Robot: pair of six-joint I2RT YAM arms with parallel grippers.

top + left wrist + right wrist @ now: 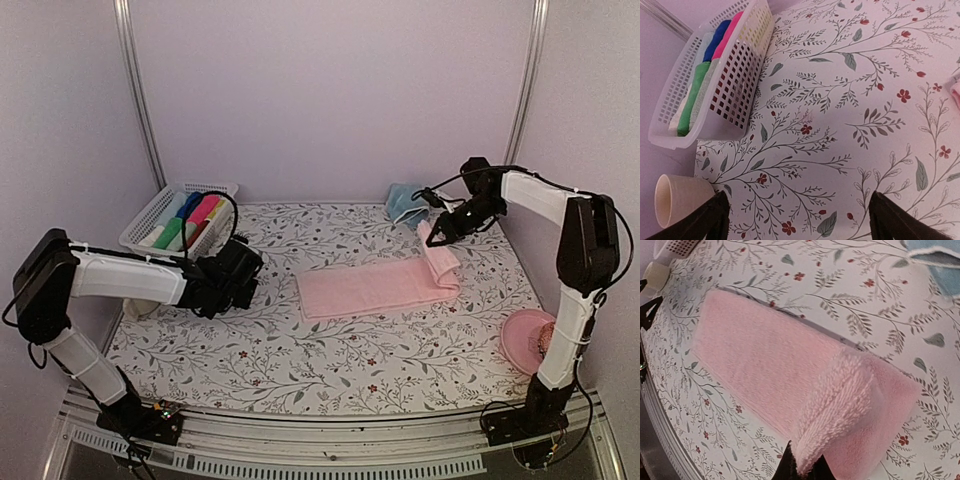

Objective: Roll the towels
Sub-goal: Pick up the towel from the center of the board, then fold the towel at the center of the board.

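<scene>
A pale pink towel [375, 285] lies folded into a long strip across the middle of the flowered table. Its right end is lifted and curled back over the strip, pinched by my right gripper [437, 232], which is shut on that edge; the wrist view shows the pink towel [765, 365] with its raised fold running into the gripper [805, 467]. A light blue towel [405, 203] sits crumpled at the back, behind the right gripper, and its corner shows as the light blue towel [940, 267]. My left gripper [240, 268] hovers open over bare table at the left, its fingers [712, 217] wide apart.
A white basket [150, 225] holding coloured cloth rolls stands at the back left, seen up close as the basket [740, 90]. A cream cup [675, 197] stands beside the left arm. A round pink plate [528, 338] rests at the right edge by the right arm.
</scene>
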